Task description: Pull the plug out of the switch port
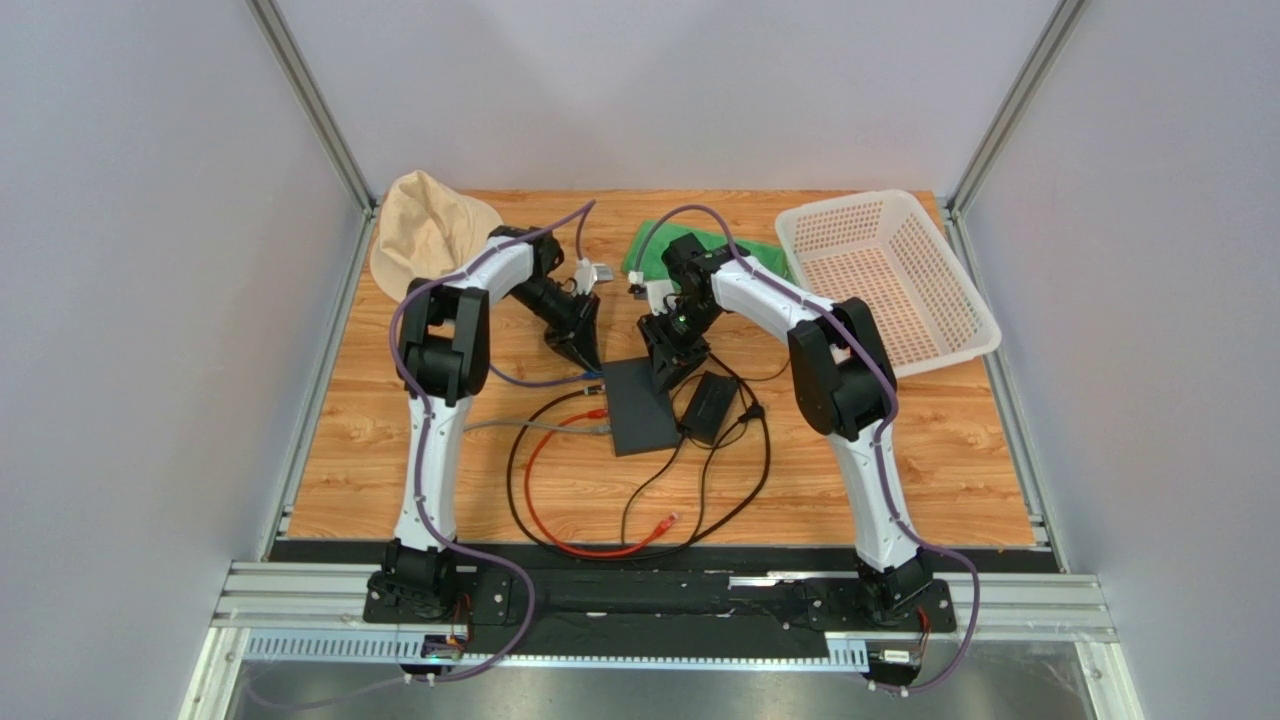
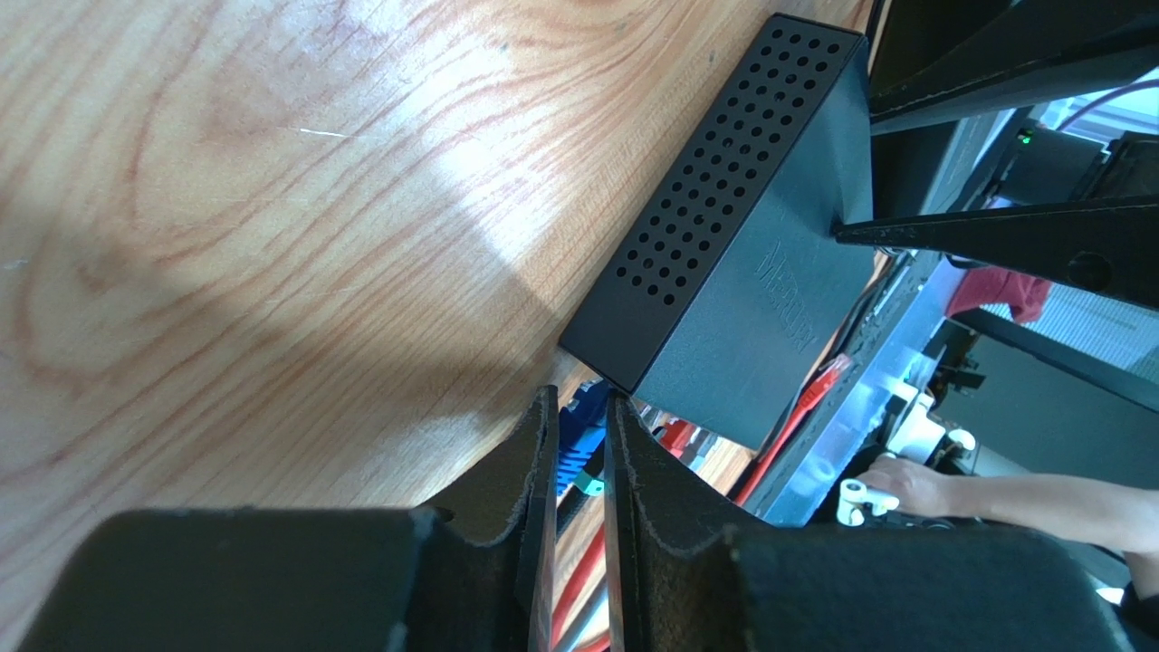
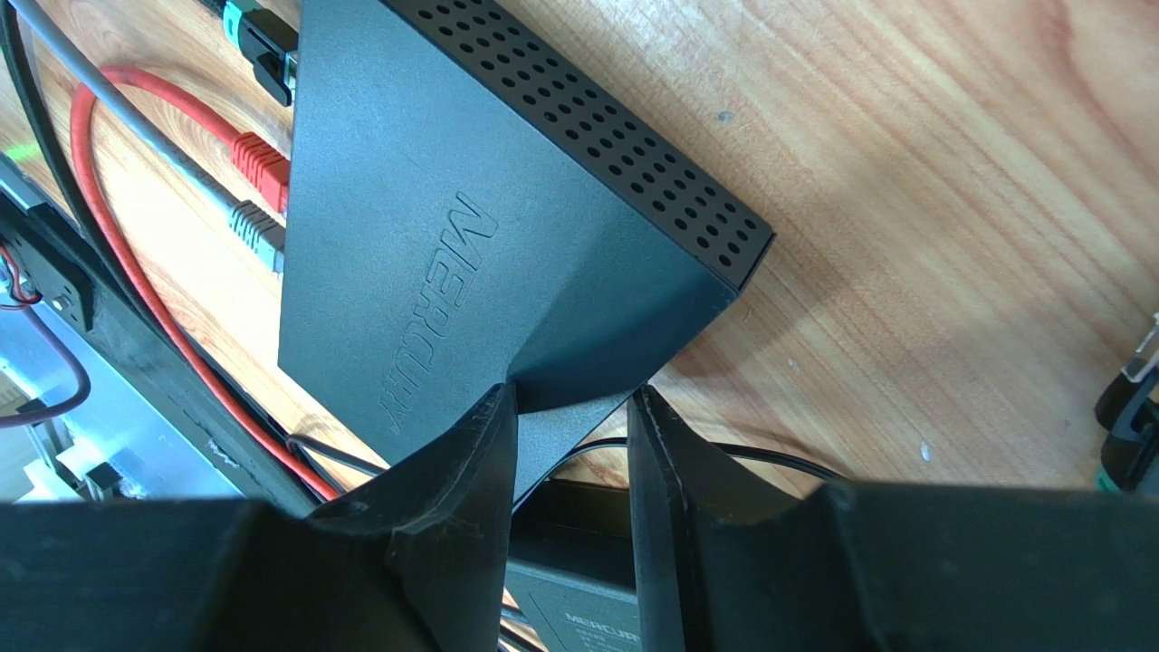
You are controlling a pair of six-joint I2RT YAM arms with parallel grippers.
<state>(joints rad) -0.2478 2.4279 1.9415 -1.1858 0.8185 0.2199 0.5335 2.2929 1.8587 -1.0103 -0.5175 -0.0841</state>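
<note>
Top: black switch [image 1: 637, 408] flat at mid-counter [image 1: 932, 450], cables [image 1: 526, 495] fanned toward near edge.
Left wrist: left gripper [image 2: 582, 404] clenched on blue plug [image 2: 585, 442] just beside switch corner; switch port itself hidden.
Right wrist: right gripper [image 3: 572, 397] grasping switch corner; red plug [image 3: 256, 156] and grey plug [image 3: 256, 228] at its left face.

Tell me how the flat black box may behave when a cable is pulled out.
The box looks stiff and light: thin vented casing. Being flat, it should slide on the table rather than tip, unless the right gripper pinching its corner holds.
</note>
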